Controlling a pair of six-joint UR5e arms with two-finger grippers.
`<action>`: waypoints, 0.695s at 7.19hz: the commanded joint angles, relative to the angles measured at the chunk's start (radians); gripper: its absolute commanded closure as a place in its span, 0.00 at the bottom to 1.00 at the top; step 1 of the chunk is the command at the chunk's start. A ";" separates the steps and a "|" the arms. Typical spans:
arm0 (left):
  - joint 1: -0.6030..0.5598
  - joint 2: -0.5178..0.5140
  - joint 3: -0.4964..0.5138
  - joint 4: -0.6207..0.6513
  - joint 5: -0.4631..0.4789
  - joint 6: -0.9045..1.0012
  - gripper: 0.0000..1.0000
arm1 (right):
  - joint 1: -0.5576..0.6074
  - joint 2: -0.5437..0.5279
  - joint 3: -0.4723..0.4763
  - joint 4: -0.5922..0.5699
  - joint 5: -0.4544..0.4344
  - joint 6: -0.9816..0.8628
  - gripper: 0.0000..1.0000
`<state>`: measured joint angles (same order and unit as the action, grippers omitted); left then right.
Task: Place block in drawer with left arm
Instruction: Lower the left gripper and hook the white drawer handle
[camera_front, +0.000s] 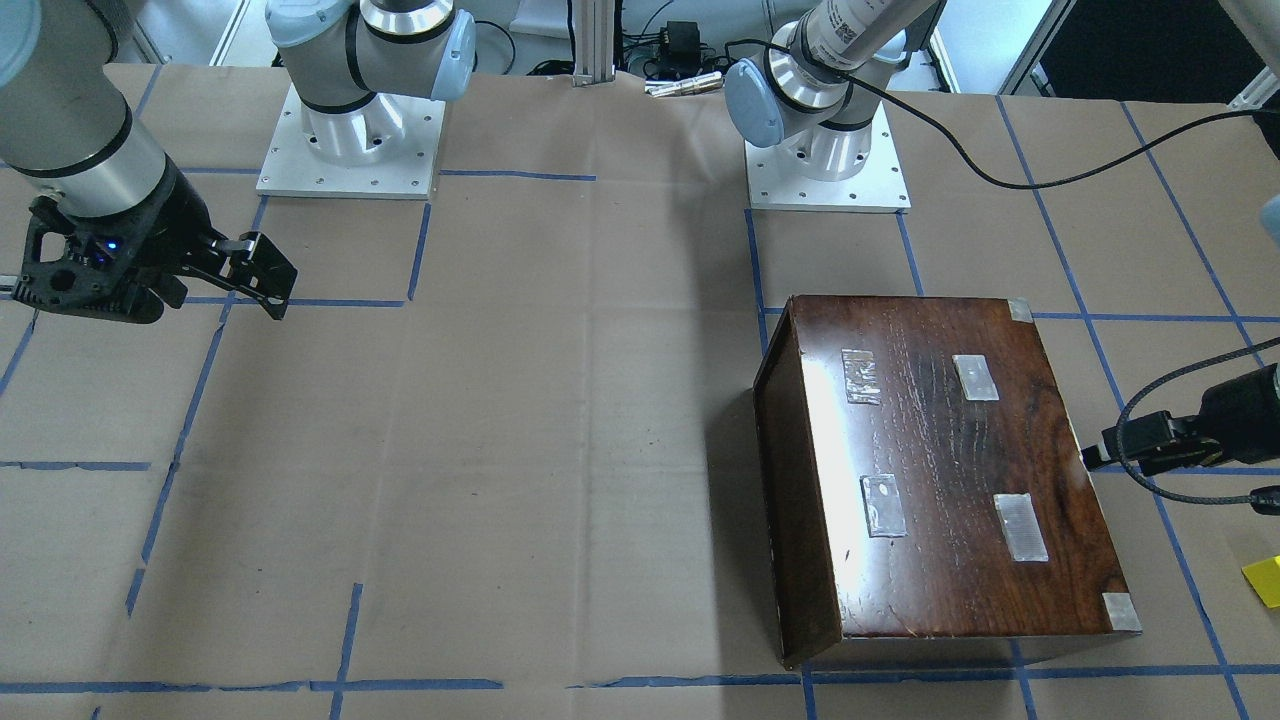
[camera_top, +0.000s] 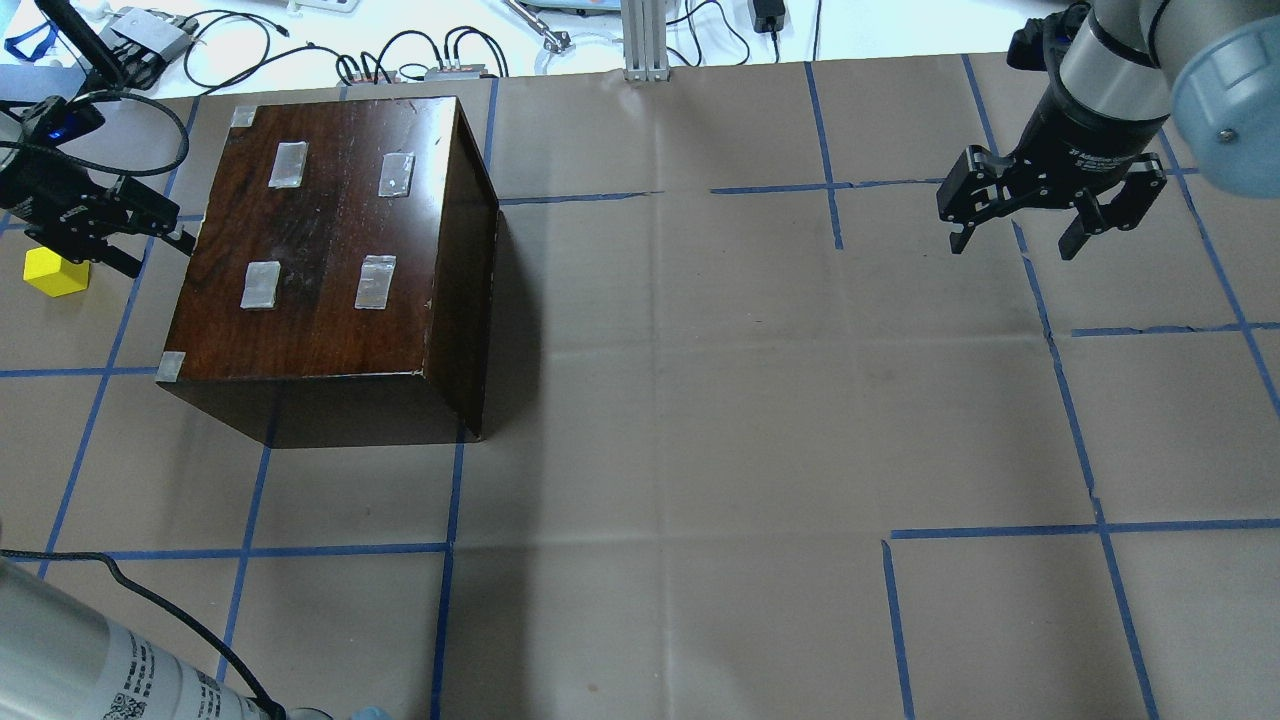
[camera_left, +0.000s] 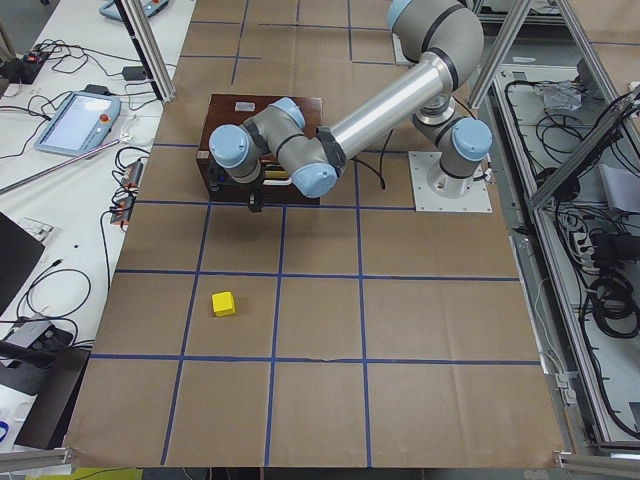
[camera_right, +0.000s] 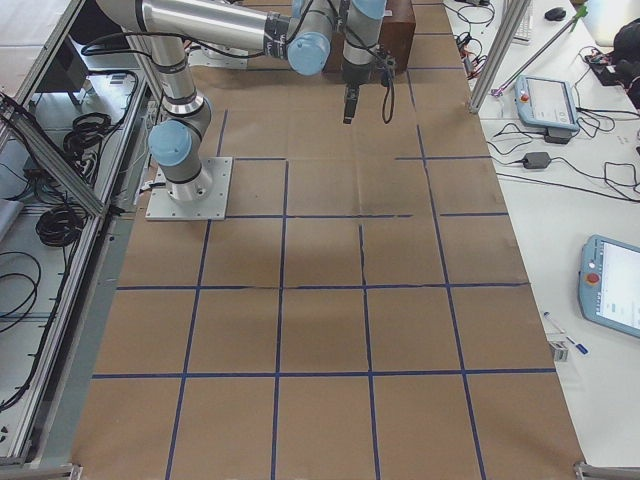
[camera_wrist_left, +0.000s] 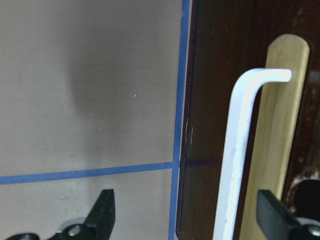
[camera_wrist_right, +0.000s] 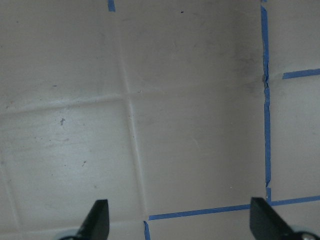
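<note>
The yellow block (camera_top: 55, 272) lies on the paper to the left of the dark-brown cabinet (camera_top: 320, 230); it also shows in the front view (camera_front: 1265, 580) and the left side view (camera_left: 223, 303). The drawer front (camera_wrist_left: 210, 100) is shut, with a white handle (camera_wrist_left: 239, 150) on a pale wood strip. My left gripper (camera_top: 160, 250) is open at that front, beside the block. In the left wrist view the handle lies between its fingertips (camera_wrist_left: 102, 210), and the gripper (camera_wrist_left: 187, 220) holds nothing. My right gripper (camera_top: 1010, 240) is open and empty, far off to the right.
The cabinet top carries several taped patches (camera_top: 375, 280). Blue tape lines (camera_top: 450, 600) grid the brown paper. Cables and boxes (camera_top: 150, 35) lie along the table's far edge. The left arm's black cable (camera_front: 1150, 480) hangs loose near the cabinet.
</note>
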<state>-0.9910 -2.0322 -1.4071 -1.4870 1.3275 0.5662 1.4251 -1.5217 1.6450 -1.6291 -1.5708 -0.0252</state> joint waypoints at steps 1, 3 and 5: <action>0.000 -0.006 -0.001 0.019 -0.034 0.000 0.02 | 0.000 0.002 0.001 0.000 0.000 0.001 0.00; 0.000 -0.014 -0.001 0.019 -0.034 0.001 0.02 | 0.000 0.000 0.001 0.000 0.000 0.001 0.00; 0.000 -0.029 0.002 0.021 -0.034 0.000 0.02 | 0.000 0.000 0.001 0.000 0.000 0.001 0.00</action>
<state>-0.9910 -2.0538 -1.4068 -1.4677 1.2934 0.5664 1.4251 -1.5216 1.6459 -1.6291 -1.5708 -0.0252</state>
